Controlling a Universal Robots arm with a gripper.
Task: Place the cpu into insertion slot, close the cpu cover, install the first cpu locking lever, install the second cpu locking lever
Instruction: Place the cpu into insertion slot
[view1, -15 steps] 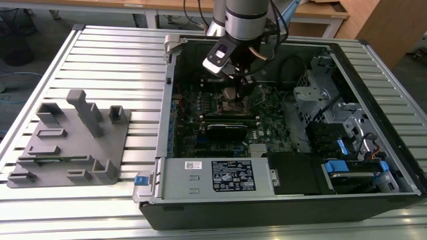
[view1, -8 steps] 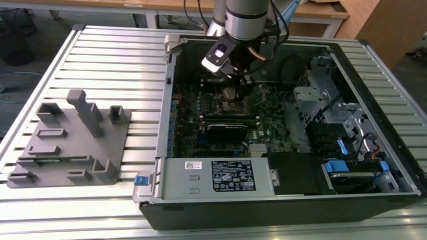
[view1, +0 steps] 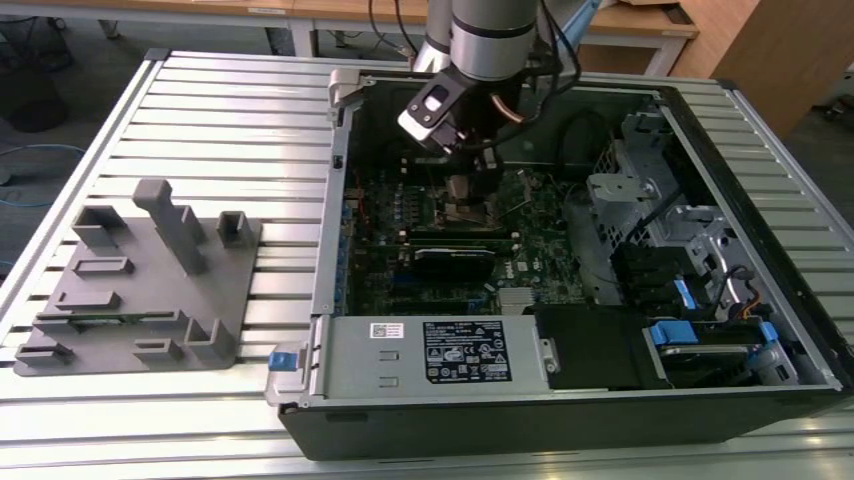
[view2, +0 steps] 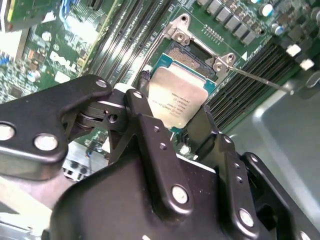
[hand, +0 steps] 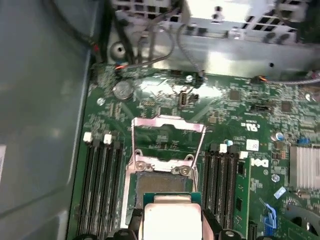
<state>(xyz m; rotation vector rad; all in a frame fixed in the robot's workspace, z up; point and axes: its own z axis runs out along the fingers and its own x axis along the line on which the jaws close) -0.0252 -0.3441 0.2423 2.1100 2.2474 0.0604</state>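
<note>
My gripper (view1: 466, 160) is down inside the open computer case (view1: 747, 250), over the motherboard. In both wrist views the cpu (view2: 176, 97) (hand: 170, 212), a silver-topped square chip with a green edge, sits between the black fingers (view2: 142, 112), which are shut on its sides. It hangs tilted just above the insertion slot (hand: 162, 182) (view2: 192, 50), covering part of it. The cpu cover (hand: 167, 125), a thin metal frame, stands swung up at the socket's far side. Thin wire levers (hand: 200, 145) (view2: 260, 80) stand raised beside the socket.
Long black memory slots (hand: 102, 185) flank the socket on both sides. A black card (view1: 454, 262) and the power supply (view1: 427, 352) lie nearer the case front, a drive cage (view1: 667, 230) at the exterior view's right. A grey fixture (view1: 134, 290) sits on the table (view1: 240, 120).
</note>
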